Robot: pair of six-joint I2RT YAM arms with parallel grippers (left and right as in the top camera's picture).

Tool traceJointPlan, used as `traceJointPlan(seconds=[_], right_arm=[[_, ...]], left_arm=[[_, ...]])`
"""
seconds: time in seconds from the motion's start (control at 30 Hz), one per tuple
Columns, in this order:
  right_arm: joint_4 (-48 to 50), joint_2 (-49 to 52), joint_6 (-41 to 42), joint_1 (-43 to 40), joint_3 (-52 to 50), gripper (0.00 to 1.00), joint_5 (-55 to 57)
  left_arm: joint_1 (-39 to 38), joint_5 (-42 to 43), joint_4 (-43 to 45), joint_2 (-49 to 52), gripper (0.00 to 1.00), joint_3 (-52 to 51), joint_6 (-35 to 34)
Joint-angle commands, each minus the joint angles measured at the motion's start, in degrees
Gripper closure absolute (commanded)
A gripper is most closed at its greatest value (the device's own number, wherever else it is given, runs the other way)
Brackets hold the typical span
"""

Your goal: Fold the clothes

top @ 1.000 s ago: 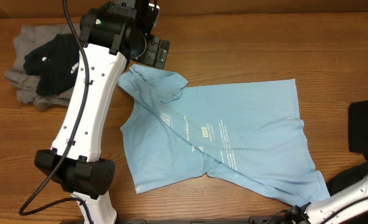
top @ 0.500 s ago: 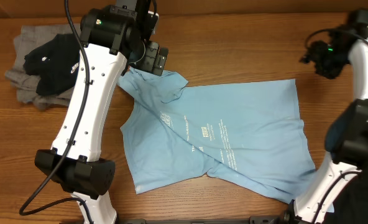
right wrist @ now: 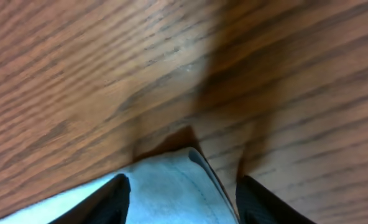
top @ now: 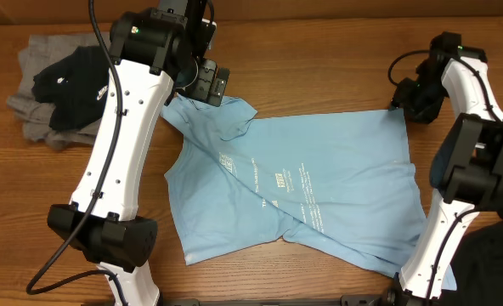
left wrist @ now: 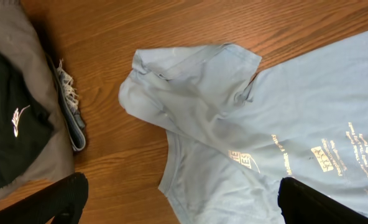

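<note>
**A:** Where does the shirt lie?

**B:** The light blue shirt (top: 319, 170) is spread across the middle of the surface (top: 319, 59), lettering up. Its far left sleeve (top: 222, 115) is crumpled over on itself, and a long crease runs diagonally across the body.

**A:** And the claws?

**B:** The right claw (right wrist: 184, 193) sits low at the shirt's far right corner. Its fingers stand apart on either side of that corner and pinch nothing, placed, I'd judge, to take the corner and pull the shirt out flat. The left claw (left wrist: 181, 190) hangs spread wide above the crumpled sleeve, empty.

**A:** Anything in the way?

**B:** A grey piece (top: 31, 115) with a black piece (top: 69, 81) on top is piled at the far left. It is near the sleeve, with bare wood between them. I think the bunched sleeve is the real nuisance and wants flattening first.
</note>
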Motion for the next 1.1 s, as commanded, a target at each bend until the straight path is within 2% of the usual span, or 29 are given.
traceJointPlan(seconds=[0.0, 0.1, 0.2, 0.3, 0.43, 0.63, 0.77, 0.8, 0.83, 0.87, 0.93, 1.07], right_arm=[[2.1, -0.5, -0.2, 0.1, -2.0, 0.47, -0.9], [4.4, -0.5, -0.2, 0.1, -4.7, 0.53, -1.8], [5.3, -0.5, -0.2, 0.1, -6.1, 0.67, -2.4], [5.5, -0.6, 0.1, 0.1, -5.5, 0.96, -2.4], [5.2, -0.7, 5.3, -1.2, 1.3, 0.96, -2.4], [6.8, -0.7, 11.4, -5.5, 21.7, 0.96, -3.1], [7.9, -0.7, 14.2, -8.5, 31.2, 0.96, -3.1], [7.6, -0.7, 14.3, -9.0, 32.3, 0.82, -3.9], [6.9, -0.7, 14.3, -9.5, 33.2, 0.49, -4.7], [5.9, -0.7, 14.3, -9.9, 33.8, 0.35, -5.2], [3.3, -0.7, 14.0, -10.5, 34.8, 0.21, -5.2], [-2.0, -1.3, 13.8, -11.4, 35.8, 0.14, -5.4]], left_arm=[[0.3, 0.5, 0.2, 0.0, 0.0, -0.3, -0.2], [0.3, 0.5, 0.1, 0.0, 0.0, -0.3, -0.3], [0.3, 0.5, 0.1, 0.0, 0.0, -0.3, -0.4], [0.3, 0.4, 0.2, 0.0, 0.0, -0.3, -0.4], [0.3, 0.4, 0.3, 0.0, 0.0, -0.3, -0.4], [0.3, 0.5, 0.5, 0.0, 0.0, -0.3, -0.4], [0.3, 0.5, 0.8, 0.0, 0.0, -0.3, -0.5], [0.3, 0.5, 0.9, 0.0, 0.0, -0.3, -0.9], [0.3, 0.5, 1.0, 0.0, 0.0, -0.3, -1.3], [0.3, 0.5, 1.1, 0.0, 0.0, -0.3, -1.5], [0.3, 0.5, 1.1, 0.0, 0.0, -0.3, -1.7], [0.3, 0.3, -0.2, 0.0, 0.0, -0.3, -1.7]])
